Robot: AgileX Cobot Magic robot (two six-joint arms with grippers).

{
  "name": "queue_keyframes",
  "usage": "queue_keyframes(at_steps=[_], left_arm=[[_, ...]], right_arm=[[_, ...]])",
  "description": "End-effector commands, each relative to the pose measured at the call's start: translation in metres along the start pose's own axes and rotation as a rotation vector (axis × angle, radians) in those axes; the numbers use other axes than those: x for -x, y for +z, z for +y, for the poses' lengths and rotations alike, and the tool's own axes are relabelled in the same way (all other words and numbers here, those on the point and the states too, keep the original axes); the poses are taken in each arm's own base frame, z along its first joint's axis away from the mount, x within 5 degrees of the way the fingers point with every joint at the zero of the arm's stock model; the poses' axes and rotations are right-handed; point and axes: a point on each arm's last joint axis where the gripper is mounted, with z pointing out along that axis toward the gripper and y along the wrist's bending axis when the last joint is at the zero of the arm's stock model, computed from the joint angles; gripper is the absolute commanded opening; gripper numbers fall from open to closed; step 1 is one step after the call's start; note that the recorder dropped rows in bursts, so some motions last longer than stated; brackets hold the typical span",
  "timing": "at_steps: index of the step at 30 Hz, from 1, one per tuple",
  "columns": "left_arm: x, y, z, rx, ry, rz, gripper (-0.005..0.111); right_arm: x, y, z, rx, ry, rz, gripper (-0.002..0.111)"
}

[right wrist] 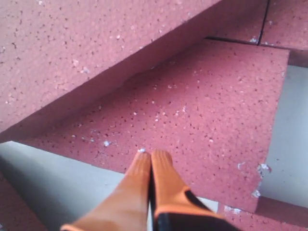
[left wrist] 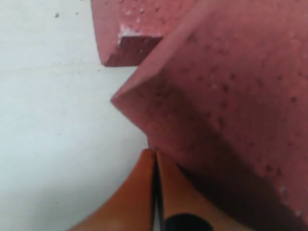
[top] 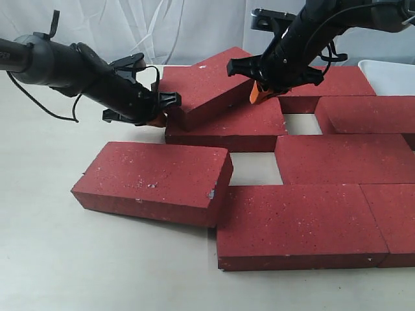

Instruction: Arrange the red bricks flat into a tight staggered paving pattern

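Off-white table (top: pixel 52 259) | dark red gritty rectangular brick (top: pixel 207 84) tilted on flat brick (top: pixel 227 126), near rear edge | left gripper (top: pixel 158 120), right gripper (top: pixel 255 96): jaws together

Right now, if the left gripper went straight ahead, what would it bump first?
Probably the tilted dark red gritty brick, sitting just ahead of the left gripper and its shut orange tips.

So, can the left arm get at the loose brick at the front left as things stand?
Probably yes. The front-left brick lies on the table on the left arm's side, with nothing on top of it. The left gripper, shut, sits just behind it at the corner of the tilted brick.
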Motion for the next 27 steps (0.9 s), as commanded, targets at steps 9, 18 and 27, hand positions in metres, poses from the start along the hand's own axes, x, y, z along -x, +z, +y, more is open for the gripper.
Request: queue_keyframes(at_steps=[9,18,27], left_arm=[[-0.006,0.015,-0.009,-0.013,-0.003,0.01,0.0],[-0.001,0.005,-0.006,0.005,0.054,0.013,0.0],[0.023,-0.054,0.01,-0.003,0.006,0.019,0.0]], right_arm=[[0.003,-0.009,0.0,0.007,0.004,-0.018,-0.001],[0.003,-0.009,0.0,0.005,0.001,-0.02,-0.001],[-0.002,-0.009,-0.001,-0.002,-0.005,0.027,-0.001]])
